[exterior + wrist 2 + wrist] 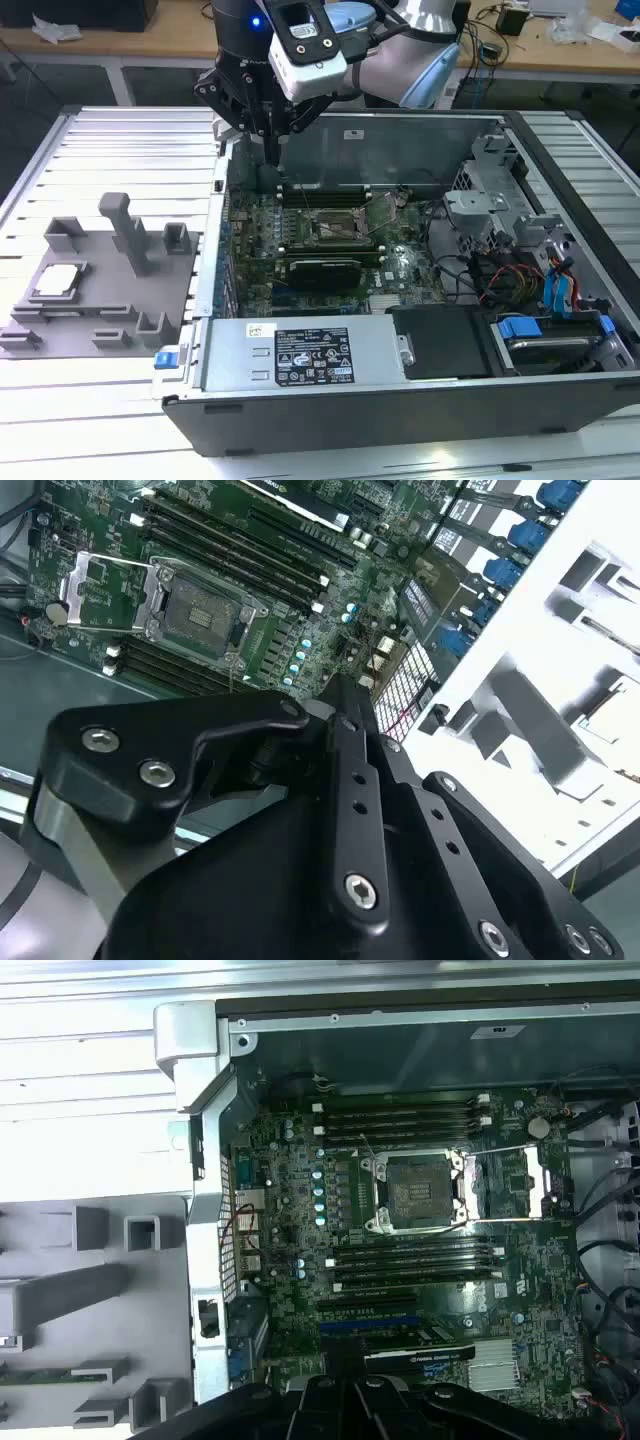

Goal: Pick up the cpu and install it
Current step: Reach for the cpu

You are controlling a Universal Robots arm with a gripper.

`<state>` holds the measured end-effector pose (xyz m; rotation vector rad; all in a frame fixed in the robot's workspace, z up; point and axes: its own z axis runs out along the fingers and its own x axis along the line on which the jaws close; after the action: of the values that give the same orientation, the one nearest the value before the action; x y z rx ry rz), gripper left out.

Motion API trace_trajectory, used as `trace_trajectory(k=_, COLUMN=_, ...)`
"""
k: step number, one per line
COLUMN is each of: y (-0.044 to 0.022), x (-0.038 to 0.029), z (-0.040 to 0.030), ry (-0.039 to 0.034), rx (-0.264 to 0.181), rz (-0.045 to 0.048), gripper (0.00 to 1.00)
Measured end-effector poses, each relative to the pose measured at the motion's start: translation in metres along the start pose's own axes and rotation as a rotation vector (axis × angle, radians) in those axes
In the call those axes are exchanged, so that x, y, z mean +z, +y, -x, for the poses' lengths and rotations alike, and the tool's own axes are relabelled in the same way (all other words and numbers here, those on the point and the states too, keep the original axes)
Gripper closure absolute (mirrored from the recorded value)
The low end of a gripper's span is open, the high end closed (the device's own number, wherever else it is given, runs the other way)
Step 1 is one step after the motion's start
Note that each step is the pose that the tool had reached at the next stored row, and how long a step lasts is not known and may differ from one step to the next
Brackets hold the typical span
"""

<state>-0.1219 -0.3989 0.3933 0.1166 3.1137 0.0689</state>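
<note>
While the pincer [272, 150] hangs over the open computer case [450, 400], its two fingers are drawn together with nothing between them, so it carries nothing. Beneath its tips lies the green motherboard [300, 1260], close to the case's side wall; the tips look clear of the board. A little farther from the pincer, toward the middle of the board, sits the socket [420, 1192], a dark square with no chip in it. Its metal latch frame [510, 1175] is swung open on the side away from the pincer. Memory slots [400, 1120] run along both flanks of the socket.

Well apart from the pincer, outside the case and across that side wall, the grey tray [110, 295] rests on the slatted surface [100, 140]. The cpu [58, 280] lies flat in a shallow recess at the end of the tray farthest from the pincer, untouched.

I judge the cpu to be light, thin and quite stiff, with a smooth metal top that offers little friction. Its underside is probably delicate, so pressure there seems unwise. The sensible hold looks to be across two opposite edges of the pale rim, kept level, with only a modest squeeze
</note>
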Motion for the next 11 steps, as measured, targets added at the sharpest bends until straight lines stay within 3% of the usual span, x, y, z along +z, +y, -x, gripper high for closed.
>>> trace_trajectory(k=11, y=-0.0002, x=-0.0001, z=-0.0027, ry=0.0, rx=0.0, rz=0.0, gripper=0.89)
